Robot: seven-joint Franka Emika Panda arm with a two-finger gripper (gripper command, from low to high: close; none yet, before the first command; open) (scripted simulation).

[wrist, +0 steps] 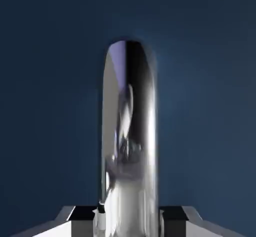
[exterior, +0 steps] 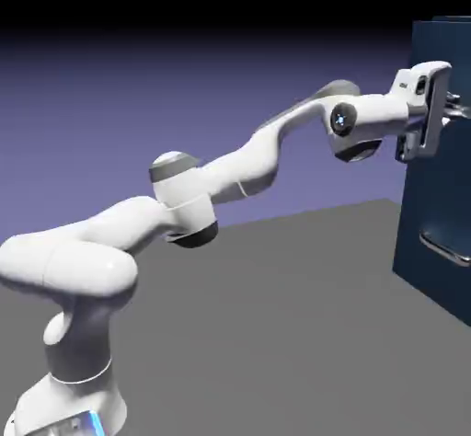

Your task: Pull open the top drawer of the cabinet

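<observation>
While the arm's stretched over to the cabinet (exterior: 428, 186), gripper (exterior: 451, 112) fingers are clamped on the shiny handle (wrist: 129, 141) | top drawer (wrist: 200, 81) sits right in front, above the lower handle (exterior: 445, 248)

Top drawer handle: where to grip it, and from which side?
Grip the bar of the silver handle mid-length, coming straight at the dark blue drawer front, one finger on each long side. It's a narrow bar, much longer than wide; the gripper already straddles it that way.
</observation>
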